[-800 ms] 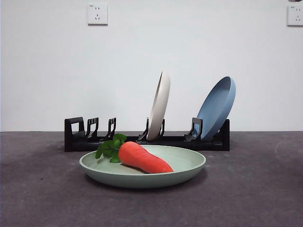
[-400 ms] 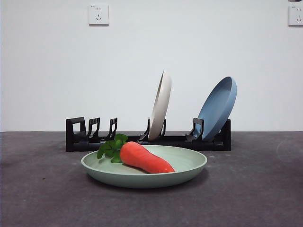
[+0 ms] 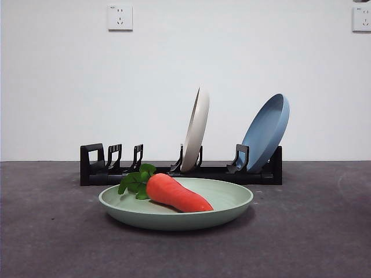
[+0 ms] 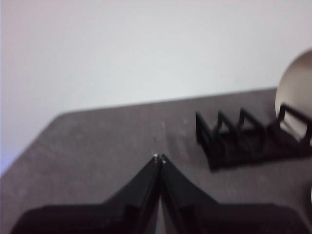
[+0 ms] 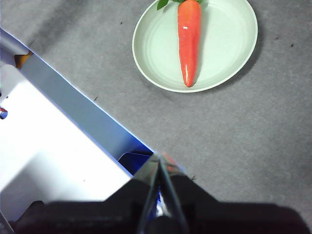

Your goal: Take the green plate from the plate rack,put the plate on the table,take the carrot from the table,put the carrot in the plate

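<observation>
Nothing moved | carrot (image 3: 174, 193) lies in green plate (image 3: 232, 204) on counter (image 3: 313, 231) | left tool (image 4: 159, 159) clenched, right tool (image 5: 159, 156) clenched, both holding nothing

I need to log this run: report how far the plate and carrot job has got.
Done: the green plate lies flat on the table, in front of the plate rack, and the carrot lies in it. In hand: nothing; the left gripper and right gripper are shut, empty and away from the plate. Left: no step visibly remains.
</observation>
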`<action>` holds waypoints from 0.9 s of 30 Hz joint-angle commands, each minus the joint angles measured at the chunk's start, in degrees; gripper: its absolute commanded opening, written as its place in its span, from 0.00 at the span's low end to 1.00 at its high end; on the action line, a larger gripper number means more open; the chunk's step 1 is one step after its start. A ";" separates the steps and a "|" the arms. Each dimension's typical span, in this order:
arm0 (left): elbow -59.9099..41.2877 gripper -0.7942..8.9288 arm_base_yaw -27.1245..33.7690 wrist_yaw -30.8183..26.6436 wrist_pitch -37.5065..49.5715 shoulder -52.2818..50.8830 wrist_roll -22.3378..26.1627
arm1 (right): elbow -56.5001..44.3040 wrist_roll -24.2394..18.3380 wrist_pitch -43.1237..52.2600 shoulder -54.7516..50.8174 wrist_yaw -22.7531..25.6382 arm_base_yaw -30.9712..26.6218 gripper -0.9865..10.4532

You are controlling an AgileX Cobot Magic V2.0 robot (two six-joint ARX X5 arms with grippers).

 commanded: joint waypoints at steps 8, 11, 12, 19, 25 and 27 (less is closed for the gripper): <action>-8.98 0.08 0.22 0.55 -1.31 -5.70 -2.97 | 0.02 -0.04 0.13 -0.04 0.09 0.09 0.09; -9.94 0.08 0.20 0.68 -2.64 -6.10 -3.63 | 0.02 -0.04 0.13 -0.04 0.09 0.09 0.09; -10.14 0.08 0.20 1.11 -3.17 -6.19 -3.74 | 0.02 -0.04 0.13 -0.04 0.09 0.09 0.09; -10.56 0.08 0.20 2.01 -5.22 -6.80 -6.47 | 0.02 -0.04 0.13 -0.04 0.09 0.09 0.09; -10.54 0.08 0.20 1.70 -5.14 -6.78 -7.69 | 0.02 -0.04 0.13 -0.04 0.09 0.11 0.09; -10.54 0.08 0.20 1.70 -5.14 -6.78 -7.69 | 0.02 -0.04 0.13 -0.04 0.09 0.09 0.09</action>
